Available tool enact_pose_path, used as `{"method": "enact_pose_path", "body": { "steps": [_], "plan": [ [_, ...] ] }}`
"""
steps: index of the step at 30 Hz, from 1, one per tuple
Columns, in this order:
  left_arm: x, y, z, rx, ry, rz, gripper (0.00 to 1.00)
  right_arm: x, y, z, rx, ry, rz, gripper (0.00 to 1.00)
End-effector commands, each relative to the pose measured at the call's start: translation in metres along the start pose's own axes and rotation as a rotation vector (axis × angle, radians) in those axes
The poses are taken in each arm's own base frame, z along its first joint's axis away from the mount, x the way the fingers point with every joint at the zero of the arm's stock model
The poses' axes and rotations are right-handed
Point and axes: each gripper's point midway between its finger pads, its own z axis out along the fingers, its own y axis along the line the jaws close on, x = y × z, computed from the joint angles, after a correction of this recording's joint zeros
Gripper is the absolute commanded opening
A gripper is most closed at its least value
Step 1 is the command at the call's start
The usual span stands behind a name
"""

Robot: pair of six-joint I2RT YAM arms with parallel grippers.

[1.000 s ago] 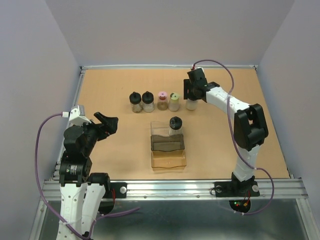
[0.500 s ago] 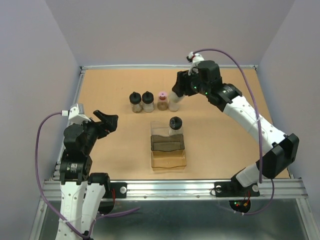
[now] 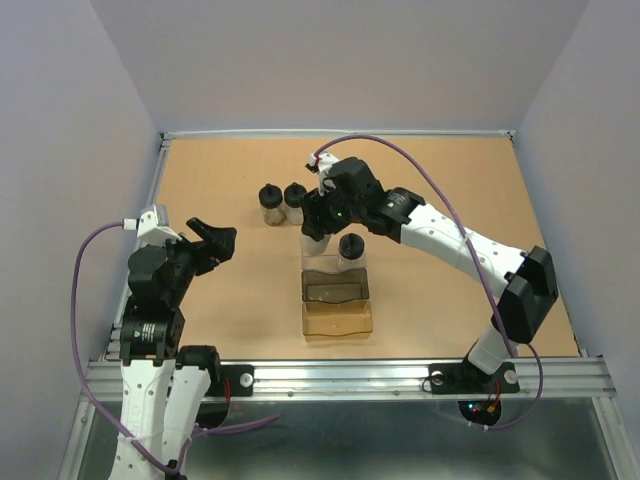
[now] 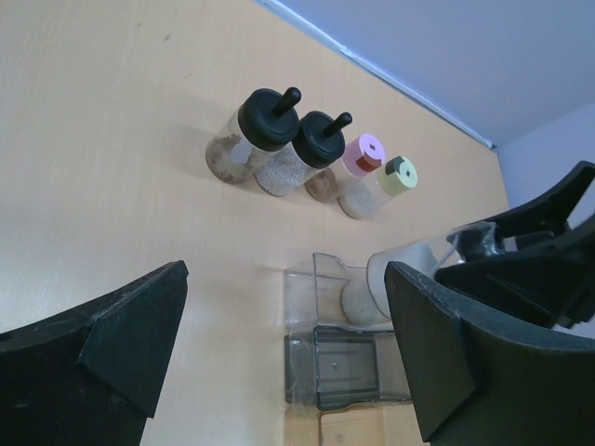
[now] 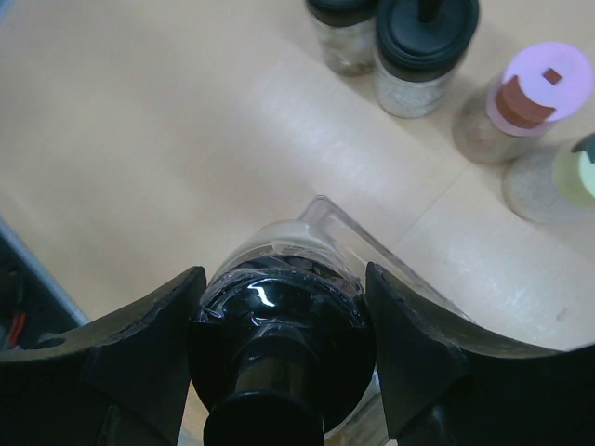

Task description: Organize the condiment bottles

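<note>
My right gripper (image 3: 316, 226) (image 5: 284, 279) is shut on a black-capped condiment bottle (image 5: 279, 339) (image 4: 395, 277) with white contents. It hangs tilted over the far left corner of the brown-tinted clear tray (image 3: 340, 322) (image 4: 358, 376). Another black-capped bottle (image 3: 351, 248) stands in the tray's far right corner. Two black-capped bottles (image 3: 270, 200) (image 3: 295, 194) stand in a row behind. The pink-capped (image 4: 363, 156) (image 5: 539, 88) and yellow-green-capped (image 4: 398, 177) bottles continue that row, hidden under the arm in the top view. My left gripper (image 3: 214, 242) (image 4: 284, 279) hovers open and empty at the left.
The right arm (image 3: 450, 245) stretches diagonally across the table from the near right. A raised metal rim (image 3: 340, 133) bounds the table at the back and sides. Grey walls close in on three sides.
The right arm has swung left from the right end of the bottle row, carrying the black-capped bottle over the tray's far left corner. The left arm has not moved.
</note>
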Motion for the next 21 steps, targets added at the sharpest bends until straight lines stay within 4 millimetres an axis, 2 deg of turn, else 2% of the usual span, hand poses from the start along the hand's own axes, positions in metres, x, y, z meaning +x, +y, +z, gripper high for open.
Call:
{"method": "enact_pose_path", "body": {
  "steps": [1,11,19,21],
  "plan": [
    [-0.021,-0.017,-0.003,0.055,-0.066,0.01,0.98,-0.009,-0.017,0.017,0.102,-0.056,-0.011,0.0],
    [-0.02,-0.015,-0.005,0.048,-0.065,0.014,0.99,0.017,-0.019,0.057,0.119,0.012,-0.004,0.0],
    [-0.02,-0.015,-0.006,0.044,-0.068,0.018,0.99,0.038,-0.018,0.074,0.135,0.063,-0.014,0.0],
    [-0.021,-0.015,-0.007,0.045,-0.069,0.019,0.99,0.036,-0.017,0.07,0.136,0.057,-0.01,0.0]
  ]
}}
